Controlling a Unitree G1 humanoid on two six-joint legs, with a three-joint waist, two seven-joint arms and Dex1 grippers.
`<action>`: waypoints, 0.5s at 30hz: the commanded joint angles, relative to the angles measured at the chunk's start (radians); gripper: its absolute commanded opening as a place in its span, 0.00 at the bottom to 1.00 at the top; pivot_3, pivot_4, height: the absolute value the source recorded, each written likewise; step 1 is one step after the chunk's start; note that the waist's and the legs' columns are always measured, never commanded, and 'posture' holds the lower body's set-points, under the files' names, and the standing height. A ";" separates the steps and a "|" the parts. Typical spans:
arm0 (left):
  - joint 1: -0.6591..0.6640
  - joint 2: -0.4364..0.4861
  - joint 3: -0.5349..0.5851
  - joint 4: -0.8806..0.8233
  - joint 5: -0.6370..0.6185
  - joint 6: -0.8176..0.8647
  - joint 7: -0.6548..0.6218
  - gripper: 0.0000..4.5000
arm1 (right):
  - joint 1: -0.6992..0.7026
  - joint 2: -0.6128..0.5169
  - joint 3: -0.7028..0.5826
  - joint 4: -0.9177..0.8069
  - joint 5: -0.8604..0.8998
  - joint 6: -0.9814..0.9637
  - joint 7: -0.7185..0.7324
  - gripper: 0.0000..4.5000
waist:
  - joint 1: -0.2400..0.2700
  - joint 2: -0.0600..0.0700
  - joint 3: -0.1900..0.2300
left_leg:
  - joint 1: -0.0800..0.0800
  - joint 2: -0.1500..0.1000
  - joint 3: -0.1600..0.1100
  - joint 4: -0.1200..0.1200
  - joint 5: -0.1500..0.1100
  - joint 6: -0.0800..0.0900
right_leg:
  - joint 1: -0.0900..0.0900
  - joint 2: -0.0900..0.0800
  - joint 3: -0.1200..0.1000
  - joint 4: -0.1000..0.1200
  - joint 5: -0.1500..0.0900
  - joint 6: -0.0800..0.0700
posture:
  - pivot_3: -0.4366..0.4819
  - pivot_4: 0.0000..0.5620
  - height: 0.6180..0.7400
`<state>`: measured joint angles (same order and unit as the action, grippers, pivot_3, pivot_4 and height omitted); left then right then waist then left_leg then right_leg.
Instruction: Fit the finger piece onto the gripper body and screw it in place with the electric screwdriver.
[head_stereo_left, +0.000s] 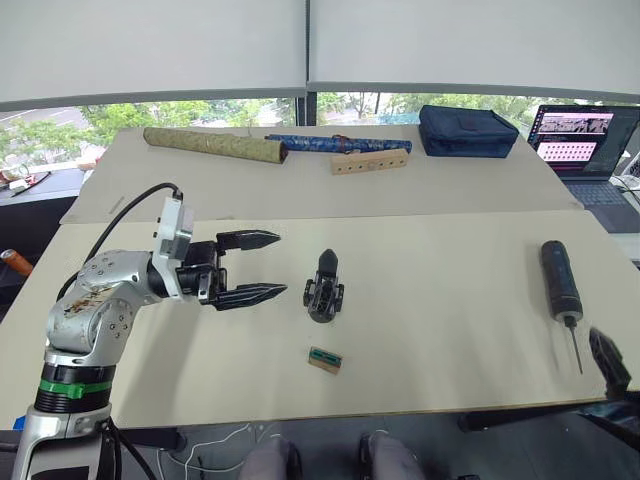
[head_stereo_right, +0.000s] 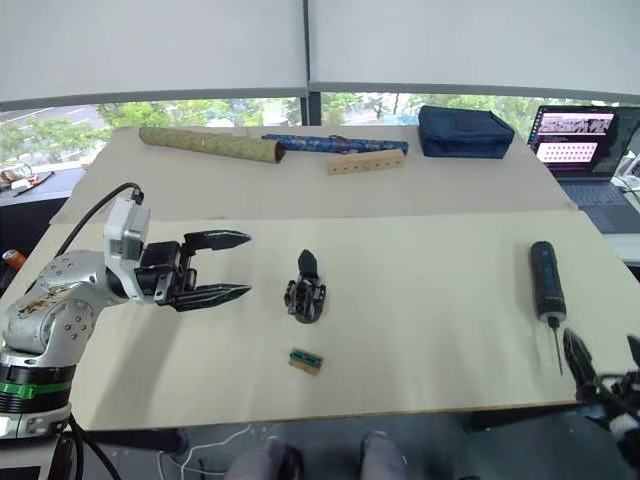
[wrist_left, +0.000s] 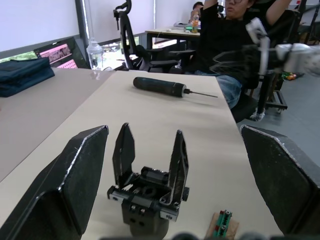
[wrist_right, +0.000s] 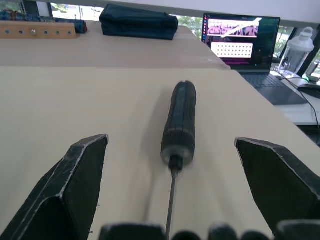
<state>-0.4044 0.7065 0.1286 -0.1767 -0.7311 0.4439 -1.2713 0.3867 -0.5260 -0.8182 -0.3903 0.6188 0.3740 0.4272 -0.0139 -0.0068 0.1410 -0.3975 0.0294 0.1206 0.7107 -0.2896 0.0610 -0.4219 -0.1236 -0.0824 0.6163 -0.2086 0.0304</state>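
— Hovering wide open, the left gripper (head_stereo_left: 262, 266) faces the small black blocky gripper body (head_stereo_left: 325, 288) mid-tabletop, not touching it.

— And the right gripper (wrist_right: 170, 165)?

— Spread wide too, at the tabletop's right front edge, framing the thick black cylindrical electric screwdriver (head_stereo_left: 560, 279) lying there, bit toward it.

I see a black gripper body (head_stereo_left: 324, 290) and black screwdriver (head_stereo_left: 560, 277) on the beige table (head_stereo_left: 450, 330) — a green-and-tan block (head_stereo_left: 326, 360) at 6 o'clock, a navy pouch (head_stereo_left: 467, 130), a blue-patterned tube (head_stereo_left: 335, 143).
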 joint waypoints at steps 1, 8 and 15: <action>0.006 0.019 0.015 -0.045 -0.024 0.017 -0.004 1.00 | -0.108 -0.137 0.011 0.074 0.021 0.129 -0.031 1.00 | 0.003 0.000 0.000 | 0.000 0.000 0.001 0.000 0.000 0.000 | 0.000 0.000 0.001 0.000 0.000 0.000 | 0.48 0.27 1.00; 0.041 0.023 0.025 -0.104 -0.037 0.034 0.024 1.00 | -0.426 -0.425 0.270 0.536 -0.102 0.283 0.091 1.00 | 0.019 -0.001 0.001 | -0.001 -0.001 0.001 0.000 -0.001 0.002 | 0.000 0.002 0.006 -0.003 0.000 0.000 | 0.48 0.27 1.00; 0.097 0.031 0.058 -0.161 -0.035 0.030 0.065 1.00 | -0.643 -0.480 0.442 0.853 -0.203 0.280 0.223 1.00 | 0.024 -0.001 0.001 | -0.002 -0.002 0.003 0.000 -0.001 0.003 | 0.000 0.004 0.011 -0.005 -0.001 0.002 | 0.48 0.27 1.00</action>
<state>-0.3085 0.7237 0.1548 -0.2969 -0.7482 0.4826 -1.2193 -0.2305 -0.9709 -0.3827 0.4271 0.4307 0.6476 0.6137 0.0100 -0.0077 0.1418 -0.3993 0.0274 0.1241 0.7109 -0.2907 0.0637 -0.4222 -0.1199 -0.0713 0.6113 -0.2093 0.0327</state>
